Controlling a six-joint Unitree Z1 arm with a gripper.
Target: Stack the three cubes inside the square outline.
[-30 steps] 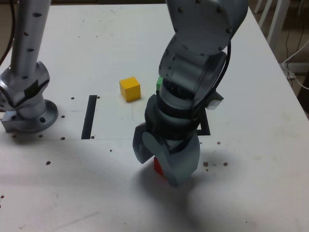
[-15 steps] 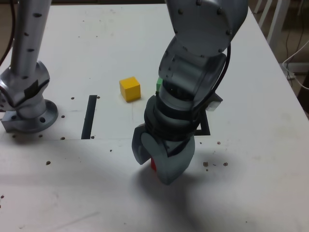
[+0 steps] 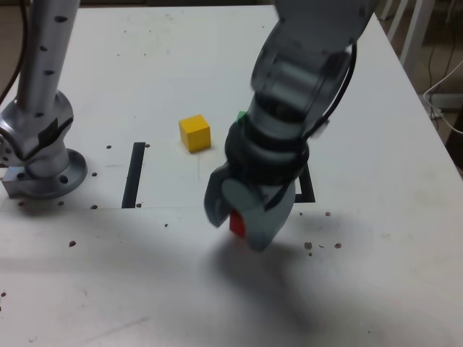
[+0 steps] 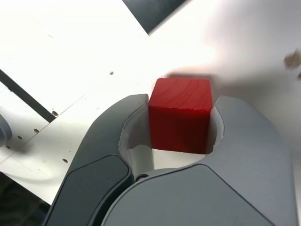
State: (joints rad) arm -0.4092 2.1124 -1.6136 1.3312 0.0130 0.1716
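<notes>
Lifted slightly, the red cube [image 4: 180, 115] is gripped by the gripper [image 4: 180, 123], outside the square outline [image 3: 307, 189].

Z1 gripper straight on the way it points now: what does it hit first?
Likely the white tabletop, with the red cube in its jaws perhaps touching first; remaining gap unclear.

My arm [image 3: 289, 90] slants down from the exterior view's upper right, its end blurred. My jaws [image 4: 181, 115] point down above the desk [image 3: 108, 289], tilted, closed on the red cube [image 4: 180, 115], one on each side.
</notes>
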